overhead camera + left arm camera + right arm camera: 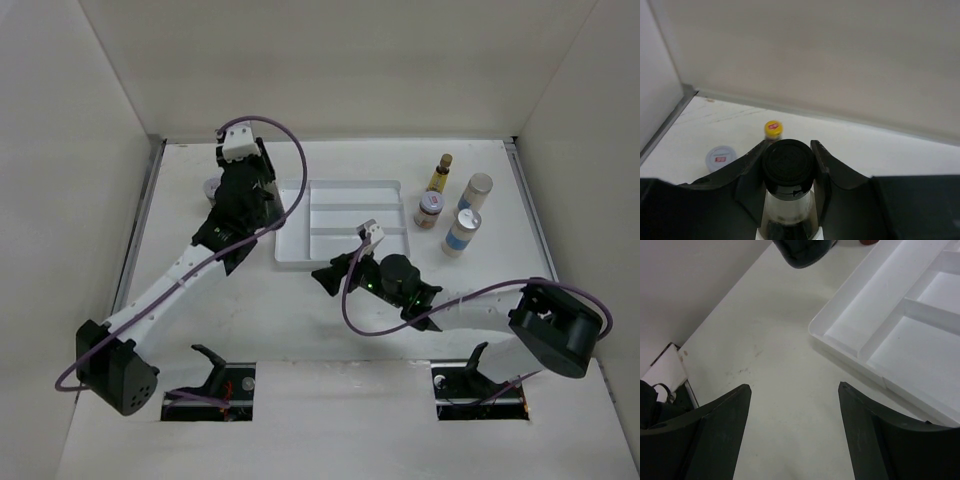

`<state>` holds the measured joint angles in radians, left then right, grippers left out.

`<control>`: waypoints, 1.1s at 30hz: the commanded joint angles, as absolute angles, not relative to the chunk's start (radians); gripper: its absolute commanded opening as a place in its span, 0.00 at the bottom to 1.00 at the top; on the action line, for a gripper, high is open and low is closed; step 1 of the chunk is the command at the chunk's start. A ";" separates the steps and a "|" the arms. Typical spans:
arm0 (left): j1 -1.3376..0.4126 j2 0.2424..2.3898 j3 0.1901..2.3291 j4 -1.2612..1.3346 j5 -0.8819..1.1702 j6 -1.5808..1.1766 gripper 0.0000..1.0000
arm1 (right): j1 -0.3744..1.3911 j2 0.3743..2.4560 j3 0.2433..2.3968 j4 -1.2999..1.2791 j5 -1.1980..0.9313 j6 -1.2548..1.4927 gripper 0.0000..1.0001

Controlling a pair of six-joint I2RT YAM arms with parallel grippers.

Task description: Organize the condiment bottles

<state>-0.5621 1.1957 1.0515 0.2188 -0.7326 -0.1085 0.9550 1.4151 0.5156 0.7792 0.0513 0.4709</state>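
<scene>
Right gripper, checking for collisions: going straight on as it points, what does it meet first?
Likely the left arm, beyond bare table; the right gripper passes beside the tray. Depth is unclear.

The bottle (788, 210) is clear, glossy glass under a matt black plastic cap (788, 162), faintly textured on top. The left gripper (788, 147) and right gripper (794, 390) are both matt black plastic. The tray (855, 320) is smooth white plastic with a soft sheen. The table (775, 370) is matt white and lightly scuffed. The far yellow cap (773, 127) looks glossy.
</scene>
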 commanded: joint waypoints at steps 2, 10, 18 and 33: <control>-0.582 1.291 1.190 0.409 -0.687 -0.083 0.13 | 0.927 1.377 0.499 0.871 0.058 0.515 0.75; -0.561 1.520 1.325 0.474 -0.603 -0.089 0.13 | 0.912 1.370 0.494 0.868 0.055 0.529 0.76; -0.528 1.690 1.399 0.526 -0.561 -0.095 0.13 | 0.912 1.368 0.492 0.871 0.058 0.523 0.77; -0.508 1.711 1.235 0.643 -0.563 -0.092 0.69 | 0.907 1.387 0.500 0.862 0.045 0.528 0.79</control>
